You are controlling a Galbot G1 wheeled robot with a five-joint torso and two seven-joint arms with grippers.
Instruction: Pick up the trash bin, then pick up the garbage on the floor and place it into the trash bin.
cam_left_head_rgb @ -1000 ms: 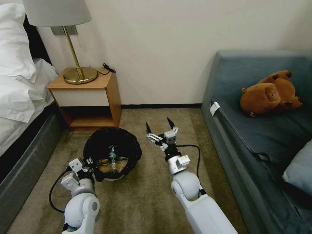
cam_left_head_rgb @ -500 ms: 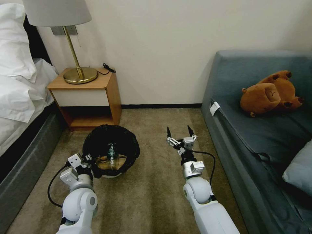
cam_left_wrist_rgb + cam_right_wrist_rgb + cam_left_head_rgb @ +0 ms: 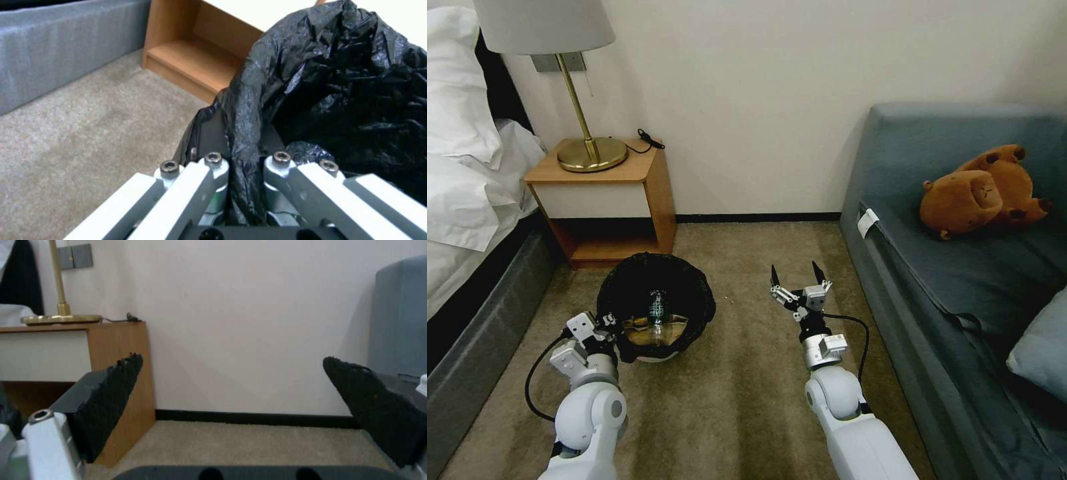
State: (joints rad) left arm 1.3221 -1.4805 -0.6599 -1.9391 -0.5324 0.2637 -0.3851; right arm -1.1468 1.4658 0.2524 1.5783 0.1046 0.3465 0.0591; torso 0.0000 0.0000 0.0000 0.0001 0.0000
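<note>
A robot's left gripper (image 3: 608, 331) clamps the near rim of the bin (image 3: 656, 308), its fingers (image 3: 209, 146) closed on a fold of black bag (image 3: 338, 83), as seen from the left wrist. The bin sits by the carpet (image 3: 740, 400) in front of the nightstand (image 3: 604, 200); whether it is lifted clear cannot be told. Inside lie a green bottle (image 3: 657, 312) and a brown paper bag (image 3: 654, 331).

The right gripper (image 3: 794, 275) hovers over bare carpet beside the sofa (image 3: 960, 280), fingers (image 3: 111, 396) spread wide and holding nothing.

The bin looks light, thin plastic, stiff at the rim but easily tipped when held from one side. The crinkled liner is slick and loose, so a pinch that catches only film could slide or pull the bag off; a hold that takes in the hard rim beneath would be surer. The contents are light too, though the bottle may roll if the bin tilts.

Around it, the nightstand stands just behind the bin, the bed (image 3: 467, 200) frame runs along the left, and the sofa hems in the right arm. A lamp (image 3: 590, 153) rests on the nightstand, and a plush toy (image 3: 980, 193) lies on the sofa, well away.
</note>
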